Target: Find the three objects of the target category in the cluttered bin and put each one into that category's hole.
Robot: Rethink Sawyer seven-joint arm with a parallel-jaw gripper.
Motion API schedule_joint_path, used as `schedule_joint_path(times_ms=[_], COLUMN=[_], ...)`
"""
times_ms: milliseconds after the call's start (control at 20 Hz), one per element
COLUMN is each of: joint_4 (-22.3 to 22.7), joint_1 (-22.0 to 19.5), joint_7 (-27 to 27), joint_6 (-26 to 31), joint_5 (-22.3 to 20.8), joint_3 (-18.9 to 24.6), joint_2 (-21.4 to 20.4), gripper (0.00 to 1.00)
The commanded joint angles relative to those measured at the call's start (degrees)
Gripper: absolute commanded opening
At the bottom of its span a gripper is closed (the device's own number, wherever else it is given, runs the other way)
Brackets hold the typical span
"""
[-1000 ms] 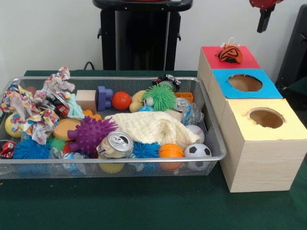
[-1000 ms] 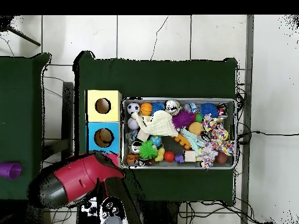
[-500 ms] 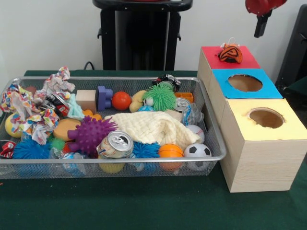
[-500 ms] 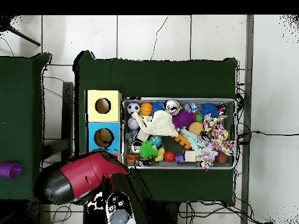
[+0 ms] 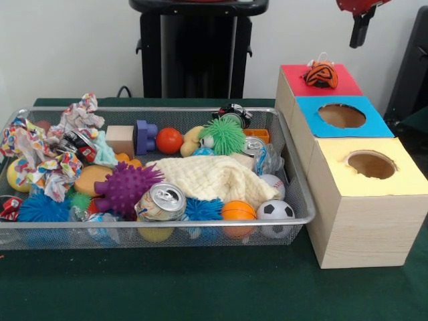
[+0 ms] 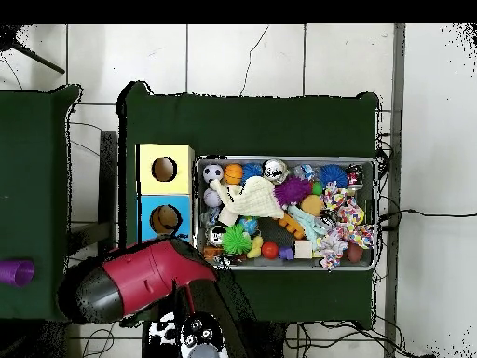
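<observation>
Red arm point(image 6: 140, 284) covers the boxes' near end — beside the crowded bin point(image 6: 285, 159).

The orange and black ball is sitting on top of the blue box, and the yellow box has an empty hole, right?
Not quite. The orange and black ball sits on the red box, not the blue box, as the front view shows. The yellow box does have an empty hole.

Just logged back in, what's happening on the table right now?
Nothing is being handled at the moment. The tool hangs high above the red box, where an orange and black ball sits on top, over the hole rather than down in it. The blue box and yellow box show open holes. The wire bin is full of mixed toys, balls and cans.
</observation>
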Motion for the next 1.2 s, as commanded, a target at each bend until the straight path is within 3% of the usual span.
schedule_joint_path(times_ms=[50,650,1200], joint_4=[-3.17,-3.80,-4.28], joint_1=[-1.94,-3.99,-6.29], joint_7=[-0.87,-3.04,-4.91], joint_6=[6.57,3.43,3.76], joint_5=[0.12,-1.77,-3.33], joint_3=[2.85,4.09,5.37], joint_2=[0.40,4.62,5.18], gripper=[0.00,0.00,0.00])
